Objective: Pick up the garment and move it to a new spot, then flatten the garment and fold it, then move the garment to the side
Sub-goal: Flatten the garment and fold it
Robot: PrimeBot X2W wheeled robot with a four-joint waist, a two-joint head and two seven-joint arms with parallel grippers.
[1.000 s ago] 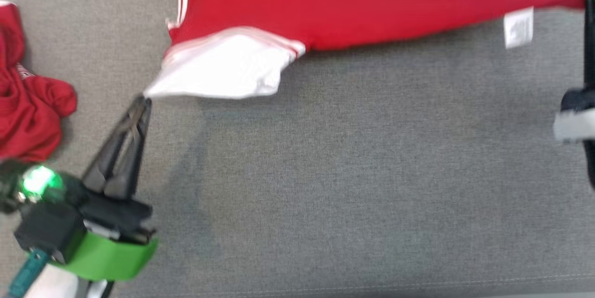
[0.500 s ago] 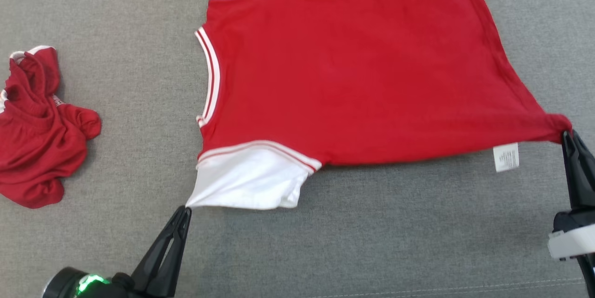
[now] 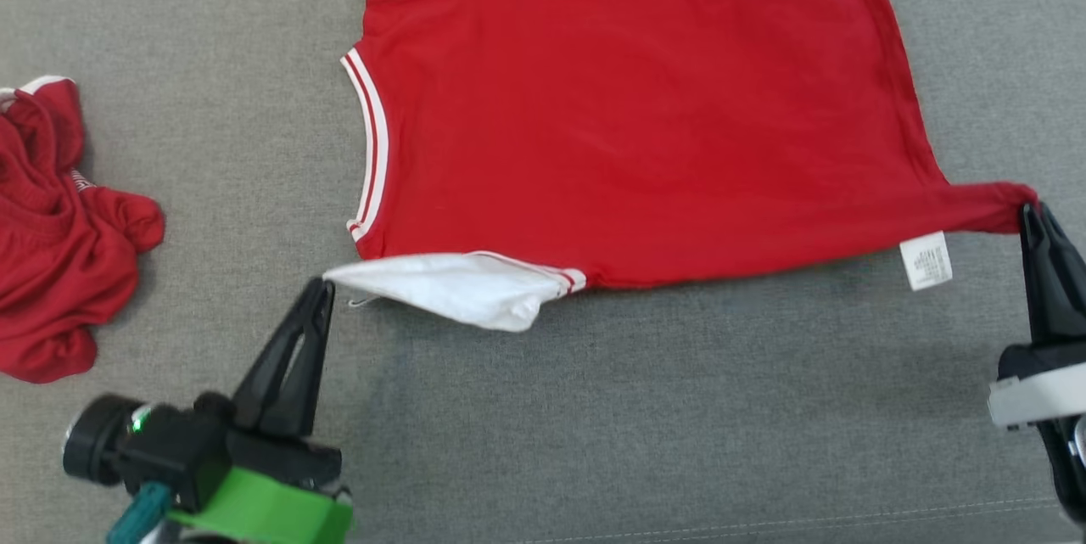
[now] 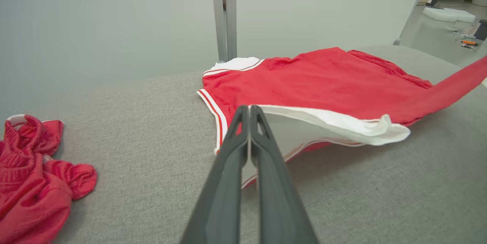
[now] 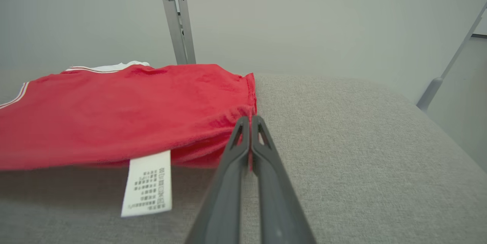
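Observation:
A red garment (image 3: 628, 103) with white sleeves and a striped collar lies spread on the grey cushion (image 3: 594, 408). My left gripper (image 3: 323, 286) is shut on the tip of the near white sleeve (image 3: 450, 285), which is lifted off the cushion (image 4: 323, 122). My right gripper (image 3: 1032, 210) is shut on the garment's near hem corner, pulled into a taut point. In the left wrist view the left gripper (image 4: 249, 107) pinches the sleeve edge. In the right wrist view the right gripper (image 5: 250, 119) pinches the red hem (image 5: 114, 122). A white care label (image 3: 926, 260) hangs by the hem.
A second red garment (image 3: 59, 238) lies crumpled at the cushion's left side, also in the left wrist view (image 4: 34, 175). A grey metal post (image 4: 224, 11) stands behind the cushion against a pale wall. The cushion's front seam (image 3: 764, 518) runs near the bottom.
The head camera has shifted between frames. My left gripper has moved the white sleeve, which now looks thinner and folded. My right gripper keeps hold of the hem corner.

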